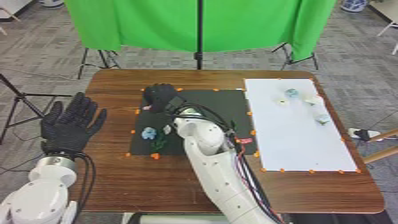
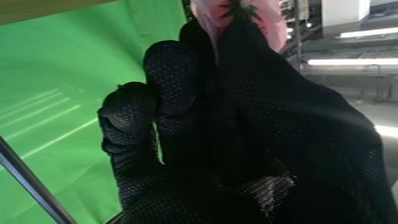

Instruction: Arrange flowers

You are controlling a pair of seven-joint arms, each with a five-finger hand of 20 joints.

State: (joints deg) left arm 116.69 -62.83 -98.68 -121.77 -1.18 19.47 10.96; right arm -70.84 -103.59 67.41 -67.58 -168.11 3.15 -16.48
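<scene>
Over the upper left of the black mat is my right hand. In the right wrist view a pink flower with green sepals is pinched at the fingertips of the right hand. A blue flower lies on the mat nearer the robot, with green leaves beside it. On the white board lie a pale blue flower, a cream flower and other pale flowers. My left hand is open, fingers straight, at the table's left edge.
The right forearm crosses the mat from the bottom edge. A small pink-red item is at the mat's right side, next to the arm. Orange markers line the mat and the board. Beyond the brown table hangs a green curtain on a stand.
</scene>
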